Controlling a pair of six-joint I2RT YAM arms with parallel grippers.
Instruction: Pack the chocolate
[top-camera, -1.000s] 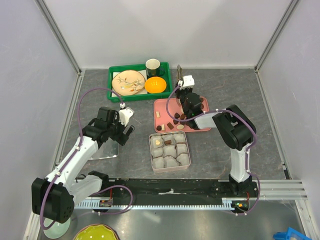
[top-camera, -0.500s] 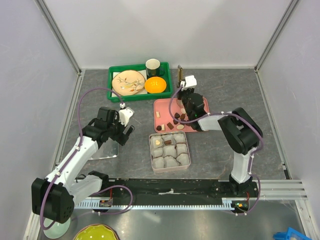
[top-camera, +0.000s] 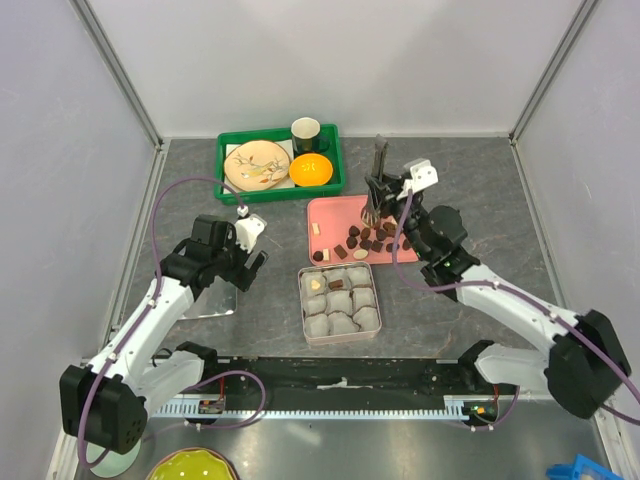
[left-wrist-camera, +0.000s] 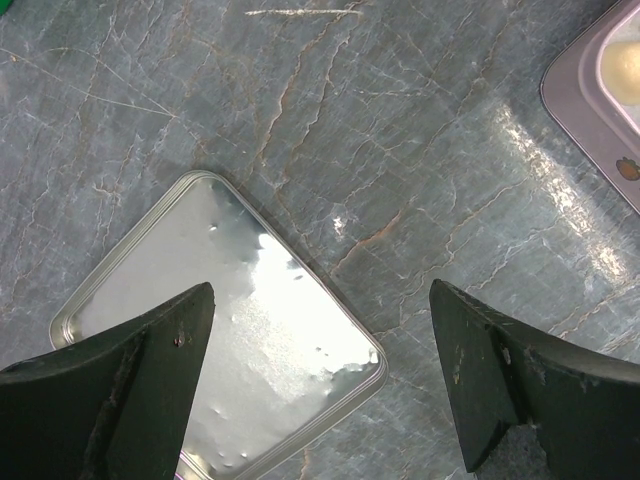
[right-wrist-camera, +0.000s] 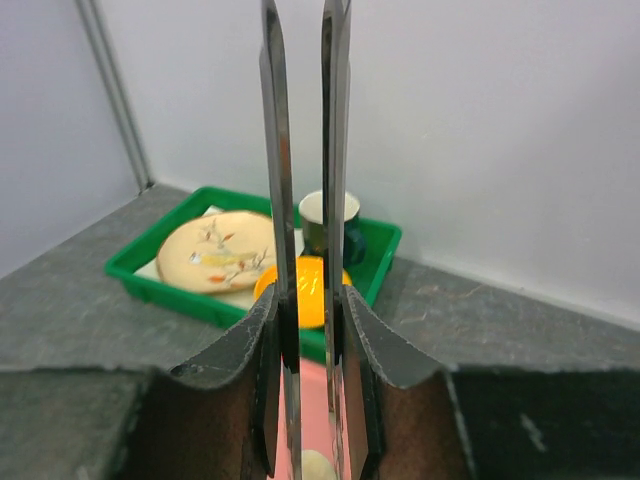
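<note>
Several dark brown chocolate pieces (top-camera: 362, 240) and a few cream ones lie on a pink tray (top-camera: 330, 211). In front of it stands a square tin (top-camera: 340, 301) filled with crinkled grey paper cups; one cup at its back left holds a cream piece (top-camera: 317, 284). My right gripper (top-camera: 377, 197) is raised over the tray's back edge, shut on metal tongs (top-camera: 380, 158) that point up and away. In the right wrist view the tong blades (right-wrist-camera: 272, 150) run between my fingers (right-wrist-camera: 262, 335), with a cream piece (right-wrist-camera: 318, 466) below. My left gripper (top-camera: 254, 262) is open and empty over the tin lid (left-wrist-camera: 230, 340).
A green bin (top-camera: 230, 152) at the back holds a patterned plate (top-camera: 257, 164), an orange bowl (top-camera: 311, 170) and a dark cup (top-camera: 306, 133). The lid (top-camera: 212, 297) lies left of the tin. White walls enclose the table. The tin's corner shows in the left wrist view.
My right arm has swung out to the right and its gripper has lifted off the tray, tipping the tongs up toward the back. The left arm has hardly moved.
</note>
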